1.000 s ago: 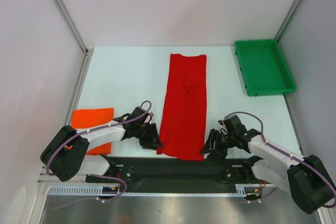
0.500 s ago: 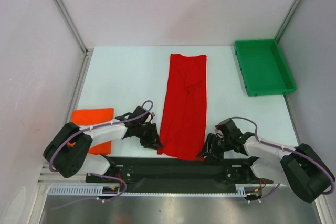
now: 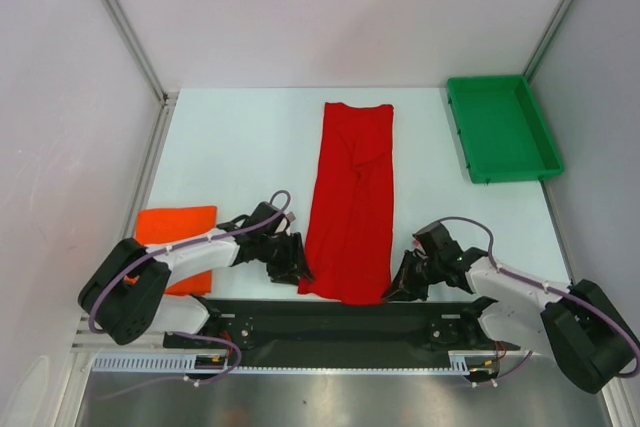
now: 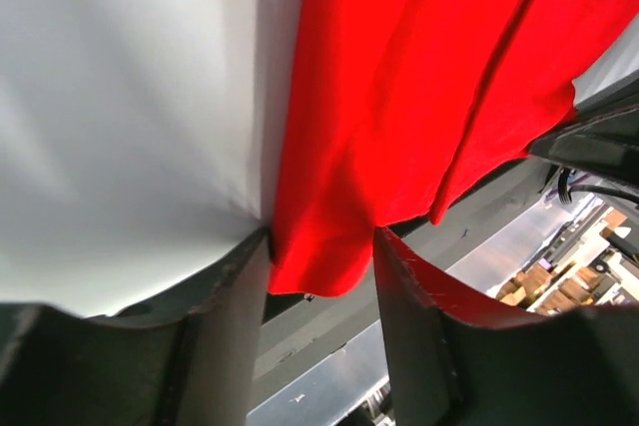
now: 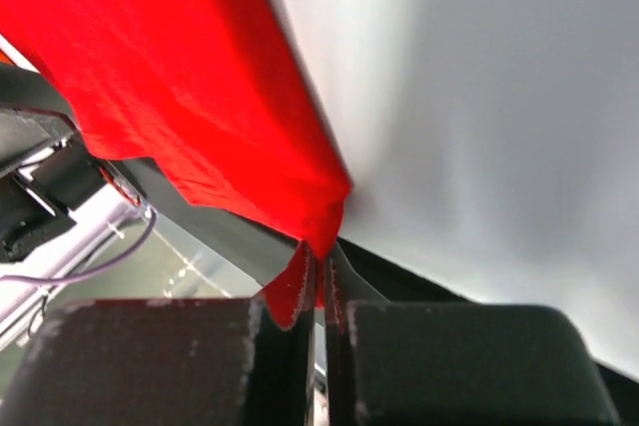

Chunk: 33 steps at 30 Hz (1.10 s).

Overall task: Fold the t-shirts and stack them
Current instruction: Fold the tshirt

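Note:
The red t-shirt (image 3: 352, 197) lies as a long narrow strip down the middle of the table, its near end over the black base strip. The orange t-shirt (image 3: 177, 238), a folded rectangle, rests at the near left. My left gripper (image 3: 298, 272) sits at the red shirt's near-left corner. In the left wrist view it (image 4: 319, 261) is open, with that corner of the red t-shirt (image 4: 399, 97) lying between its fingers (image 4: 225, 331). My right gripper (image 3: 394, 289) is at the near-right corner. The right wrist view shows it (image 5: 321, 276) shut on the tip of the red t-shirt (image 5: 190, 97).
A green plastic tray (image 3: 502, 127) stands at the far right of the table. Metal frame posts and white walls close in the left, right and back sides. The black base strip (image 3: 330, 322) runs along the near edge between the arms.
My right gripper has slid in to the red shirt's near-right corner and shut on it. The left gripper stays at the near-left corner, jaws slightly wider.

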Available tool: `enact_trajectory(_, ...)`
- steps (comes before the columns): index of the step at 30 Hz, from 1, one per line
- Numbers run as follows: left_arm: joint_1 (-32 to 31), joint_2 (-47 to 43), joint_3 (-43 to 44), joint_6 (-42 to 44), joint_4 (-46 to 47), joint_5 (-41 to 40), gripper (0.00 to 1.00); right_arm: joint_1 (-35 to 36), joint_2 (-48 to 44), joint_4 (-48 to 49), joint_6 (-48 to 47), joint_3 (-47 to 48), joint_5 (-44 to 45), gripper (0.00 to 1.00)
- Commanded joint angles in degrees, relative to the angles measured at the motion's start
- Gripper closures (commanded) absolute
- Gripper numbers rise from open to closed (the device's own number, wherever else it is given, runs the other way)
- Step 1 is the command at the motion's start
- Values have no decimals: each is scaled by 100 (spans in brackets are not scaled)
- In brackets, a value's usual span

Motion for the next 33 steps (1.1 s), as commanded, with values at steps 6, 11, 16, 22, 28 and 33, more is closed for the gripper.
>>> enact_trajectory(6,-27,-543,-372,205,-153,128,42,-554,-1029,-1840,-805,218,273,100)
enact_trajectory(11,-27,-411,-539,196,31,191,42,-695,-1284,-2044,-902,130,167,100)
enact_trajectory(16,-115,-26,-355,161,242,235,42,-783,-1381,-2202,-982,165,141,100)
enact_trajectory(22,-439,599,-127,47,339,226,48,-836,-1460,-2193,-955,165,123,100)
enact_trajectory(28,-686,1022,-249,-190,716,437,91,-845,-1723,-2289,-859,139,106,100)
enact_trajectory(33,-792,557,-469,-367,735,367,100,-862,-2049,-2667,-885,270,132,100)
